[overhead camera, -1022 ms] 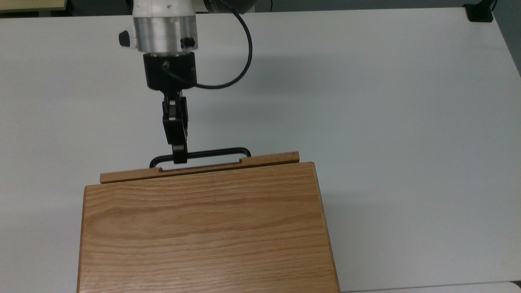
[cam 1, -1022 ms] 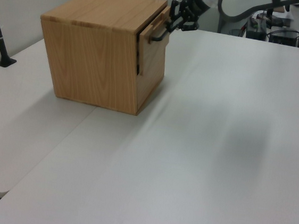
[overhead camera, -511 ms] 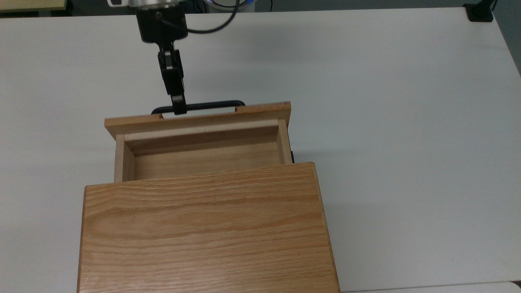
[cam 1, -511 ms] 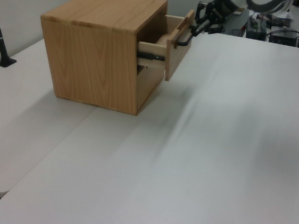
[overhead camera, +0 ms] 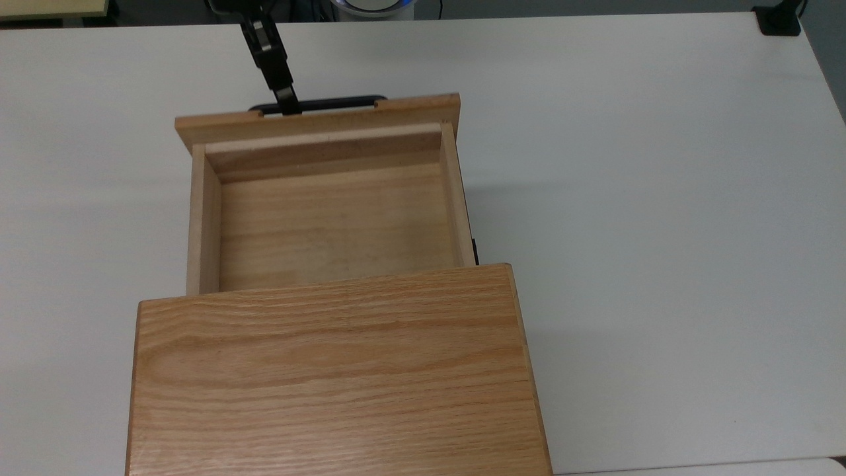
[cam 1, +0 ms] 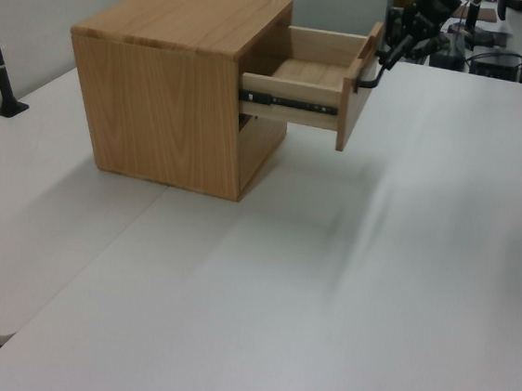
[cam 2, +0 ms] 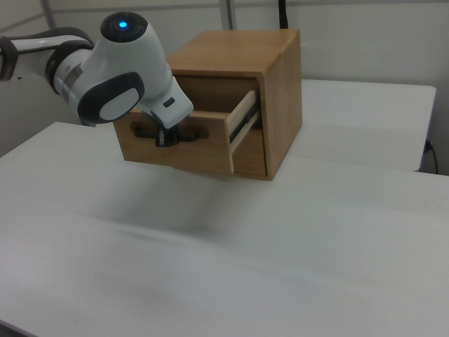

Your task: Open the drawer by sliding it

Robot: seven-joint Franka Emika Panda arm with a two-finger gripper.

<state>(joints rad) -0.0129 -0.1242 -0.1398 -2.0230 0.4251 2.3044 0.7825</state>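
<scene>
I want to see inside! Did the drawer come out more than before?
Yes. In the top view the drawer slid further out of the cabinet, toward the picture's top, showing much more of its pale floor. The gripper is shut on the handle.

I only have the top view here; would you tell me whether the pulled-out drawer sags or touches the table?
Observer: In the left view the drawer runs level, and its front panel hangs clear above the table.
Operator: Thank you. What carries it?
Observer: A black slide rail runs along its side into the cabinet.
Operator: And how high on the front is the gripper?
Observer: In the right view the gripper meets the handle in the front panel's upper half.
</scene>
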